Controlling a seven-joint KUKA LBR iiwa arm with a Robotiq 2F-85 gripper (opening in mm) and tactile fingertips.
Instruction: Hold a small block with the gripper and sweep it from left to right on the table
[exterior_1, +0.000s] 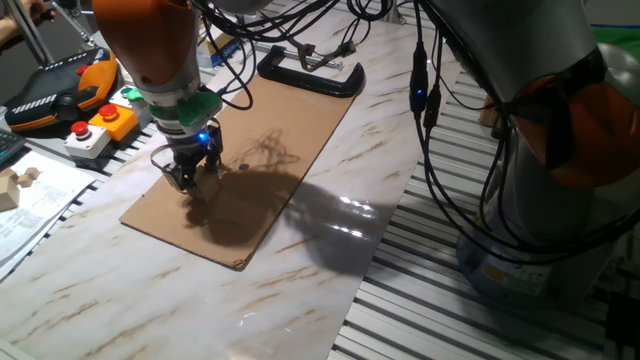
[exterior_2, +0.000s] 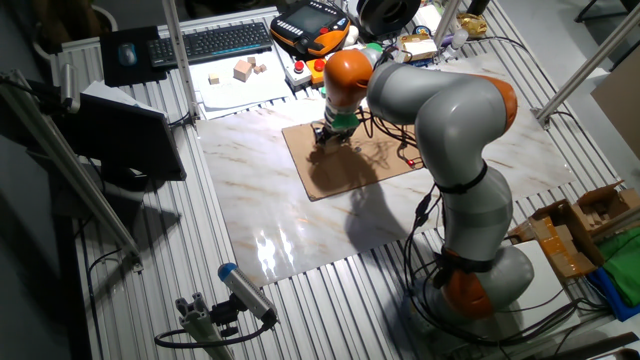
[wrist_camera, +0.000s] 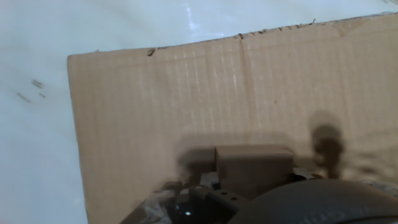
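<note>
Hand view, nearest first: the small block (wrist_camera: 254, 167) sits right at the fingertips, at 12 o'clock from the camera, square-on, no long axis to speak of since it is a cube. The jaws appear to be pinching it from either side, though the fingers are blurred and mostly out of frame, so contact is a judgement.

Under it: the cardboard sheet (wrist_camera: 186, 106), not bare marble. Sheet's far edge runs across at 12 o'clock, with the white table (wrist_camera: 93, 25) beyond it and off to 9 o'clock.

One fixed view: gripper (exterior_1: 191, 180) down low over the sheet's near-left part, blue light on. Block itself too hidden there to confirm.

Judgement: the sweep runs sideways across the jaws' line; block low enough to drag on the cardboard.
</note>
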